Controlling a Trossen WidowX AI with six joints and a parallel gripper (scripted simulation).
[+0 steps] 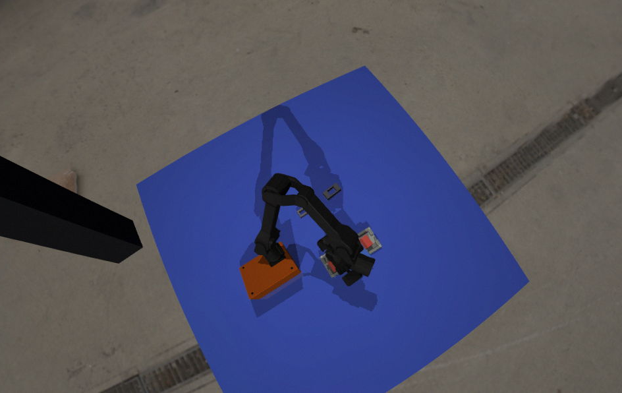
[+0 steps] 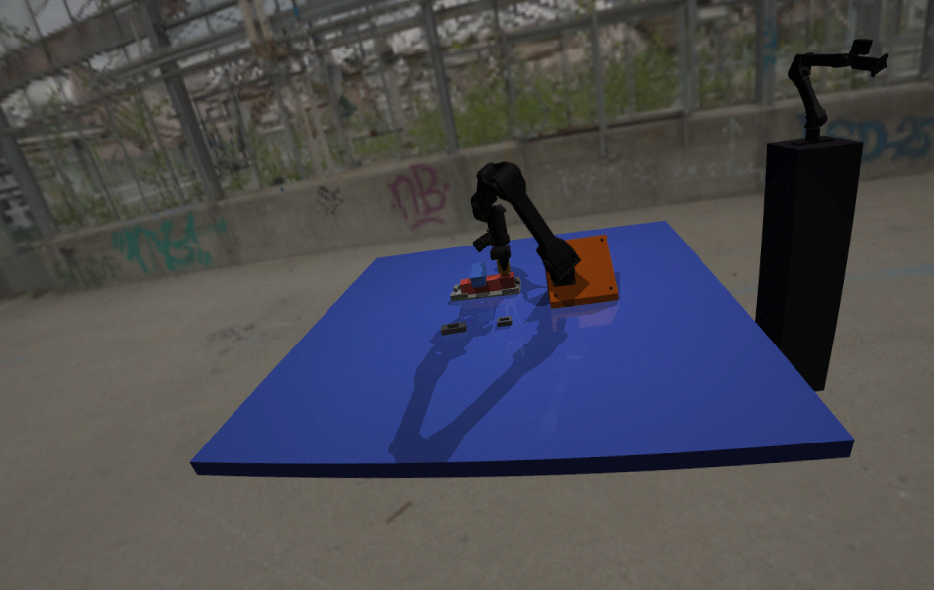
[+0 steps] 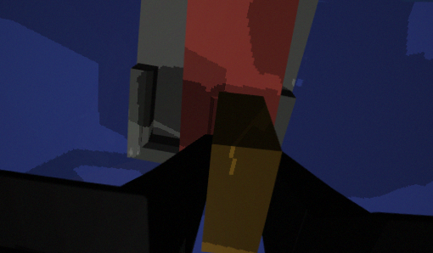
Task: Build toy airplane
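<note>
The red fuselage [image 1: 366, 241] [image 2: 498, 282] [image 3: 238, 42] lies in the grey jig cradle [image 1: 375, 250] [image 2: 482, 295] [image 3: 160, 38]. A blue wing [image 2: 478, 273] sits on top of it in the exterior view. My gripper [image 2: 502, 263] [image 3: 235, 148] points down over the fuselage's tail end and is shut on the yellow-orange tail fin [image 3: 240, 187] [image 2: 500, 269]. The fin hangs upright, with its lower end right over the fuselage. I cannot tell whether it touches. In the top view the arm hides the middle of the fuselage and the fin.
Two small dark holders [image 1: 331, 190] [image 1: 300, 211] [image 2: 453, 327] [image 2: 504, 322] lie on the blue mat [image 1: 401, 161] [image 2: 603, 380]. The arm's orange base [image 1: 269, 278] [image 2: 588, 267] stands beside the jig. A tall black pillar [image 2: 803, 256] [image 1: 50, 210] stands at the mat's edge.
</note>
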